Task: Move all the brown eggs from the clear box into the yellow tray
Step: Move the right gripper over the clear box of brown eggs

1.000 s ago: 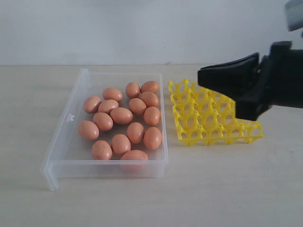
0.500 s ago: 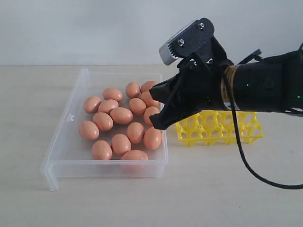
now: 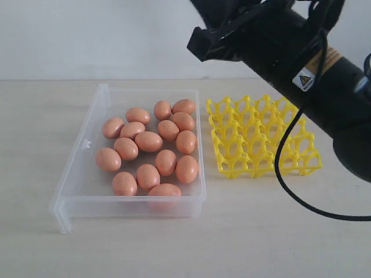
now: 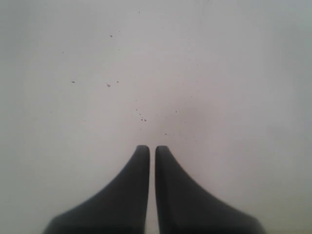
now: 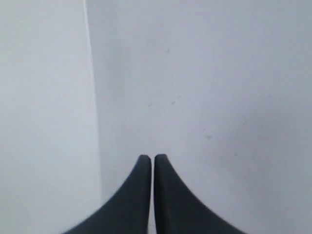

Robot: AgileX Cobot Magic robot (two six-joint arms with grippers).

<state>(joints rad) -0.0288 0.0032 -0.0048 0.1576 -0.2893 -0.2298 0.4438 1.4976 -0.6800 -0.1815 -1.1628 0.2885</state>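
Several brown eggs [image 3: 149, 142] lie together in the clear box [image 3: 81, 159] on the left of the tabletop. To its right stands the yellow tray [image 3: 261, 139], with no egg in any cup. My right arm [image 3: 290, 52] reaches high over the tray, and its fingertips are outside the exterior view. In the right wrist view my right gripper [image 5: 148, 157] is shut on nothing, facing a pale wall. My left gripper [image 4: 147, 147] is likewise shut and empty over a pale speckled surface. The left arm does not show in the exterior view.
A black cable [image 3: 284, 174] hangs from the right arm and loops down over the tray's right half. The pale wooden tabletop [image 3: 185, 243] stretches in front of box and tray. A white wall [image 3: 87, 35] stands behind.
The right arm came in from the right, dipped its shut gripper towards the box's right edge, then rose towards the top of the view. No egg has moved.
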